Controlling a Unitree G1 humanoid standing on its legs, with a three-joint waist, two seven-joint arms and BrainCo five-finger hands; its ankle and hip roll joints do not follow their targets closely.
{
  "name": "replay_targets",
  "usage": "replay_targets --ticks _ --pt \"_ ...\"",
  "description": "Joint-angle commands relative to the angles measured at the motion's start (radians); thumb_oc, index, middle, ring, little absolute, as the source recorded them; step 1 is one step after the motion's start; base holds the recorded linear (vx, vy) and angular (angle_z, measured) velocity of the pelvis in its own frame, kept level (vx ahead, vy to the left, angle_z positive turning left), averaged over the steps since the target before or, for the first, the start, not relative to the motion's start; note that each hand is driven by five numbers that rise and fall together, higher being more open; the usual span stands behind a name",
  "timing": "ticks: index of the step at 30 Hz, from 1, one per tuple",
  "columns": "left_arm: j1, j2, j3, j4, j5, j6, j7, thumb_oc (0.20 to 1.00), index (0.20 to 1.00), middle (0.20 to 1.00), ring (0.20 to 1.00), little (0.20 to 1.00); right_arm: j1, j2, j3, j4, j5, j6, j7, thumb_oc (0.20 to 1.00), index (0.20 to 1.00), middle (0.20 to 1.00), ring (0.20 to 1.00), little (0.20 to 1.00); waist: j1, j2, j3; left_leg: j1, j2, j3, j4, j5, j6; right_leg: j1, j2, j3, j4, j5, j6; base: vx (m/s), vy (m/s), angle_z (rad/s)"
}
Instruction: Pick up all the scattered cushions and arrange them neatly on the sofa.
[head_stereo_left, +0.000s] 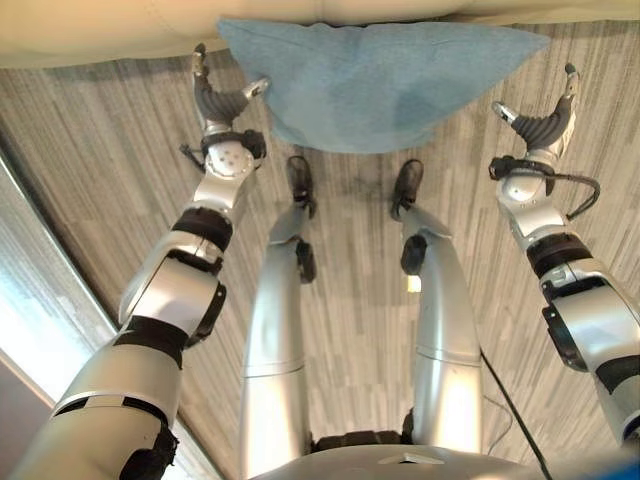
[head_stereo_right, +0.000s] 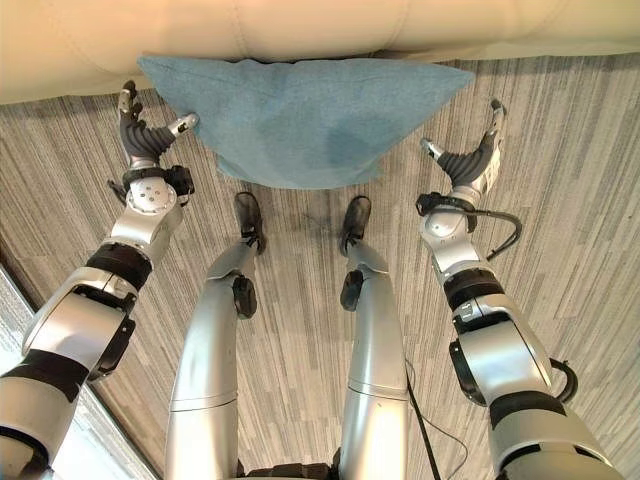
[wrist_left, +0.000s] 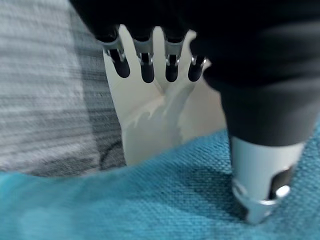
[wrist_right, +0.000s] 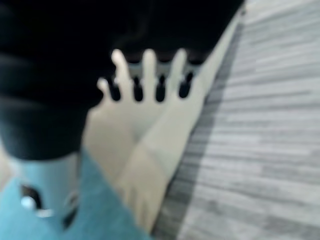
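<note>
A blue cushion (head_stereo_right: 300, 120) lies on the grey striped floor (head_stereo_right: 560, 200), its far edge against the base of a cream sofa (head_stereo_right: 300, 30) that runs across the top of the head views. The cushion sits between the robot's two arms, directly ahead of it. The left hand (head_stereo_right: 140, 135) is at the cushion's left corner, fingers straight and spread upward toward the sofa, thumb (head_stereo_right: 185, 124) stretched out sideways so its tip meets the cushion's edge; in the left wrist view the thumb rests down on the blue weave while the fingers (wrist_left: 147, 62) point at the sofa's cream base. The right hand (head_stereo_right: 475, 155) is just beside the cushion's right corner, also open, fingers straight and thumb held apart, with a small strip of floor between it and the fabric. Neither hand has closed on the cushion.
</note>
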Motion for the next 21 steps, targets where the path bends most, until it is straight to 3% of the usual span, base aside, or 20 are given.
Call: replay_targets --ticks 1,14,21 --pt "0.019 -0.016 -0.002 -0.026 -0.027 -0.062 -0.025 1.000 1.000 1.000 1.000 1.000 0.071 -0.046 0.043 -0.023 0.029 -0.024 -0.020 1.000 1.000 1.000 1.000 1.000 -0.010 0.026 -0.085 -0.005 -0.038 -0.143 0.082 -0.170 -0.037 0.052 -0.004 0.033 -0.040 -0.026 0.082 0.03 0.001 0.01" --pt "-0.096 -0.079 -0.064 -0.111 -0.029 -0.089 0.009 1.000 1.000 1.000 1.000 1.000 -0.025 -0.048 0.089 0.024 0.052 -0.020 -0.020 1.000 1.000 1.000 1.000 1.000 -0.005 0.058 -0.064 -0.061 -0.055 -0.142 0.077 -0.157 -0.037 -0.026 0.009 0.049 -0.019 -0.027 0.083 0.01 -0.006 0.01" --pt "-0.126 -0.087 -0.083 -0.187 -0.078 -0.113 -0.008 1.000 1.000 1.000 1.000 1.000 -0.129 -0.102 0.175 0.025 0.076 -0.043 0.055 1.000 1.000 1.000 1.000 1.000 0.007 0.070 -0.057 -0.115 -0.061 -0.148 0.092 -0.149 -0.039 -0.078 0.014 0.051 0.015 -0.032 0.081 0.00 -0.011 0.00"
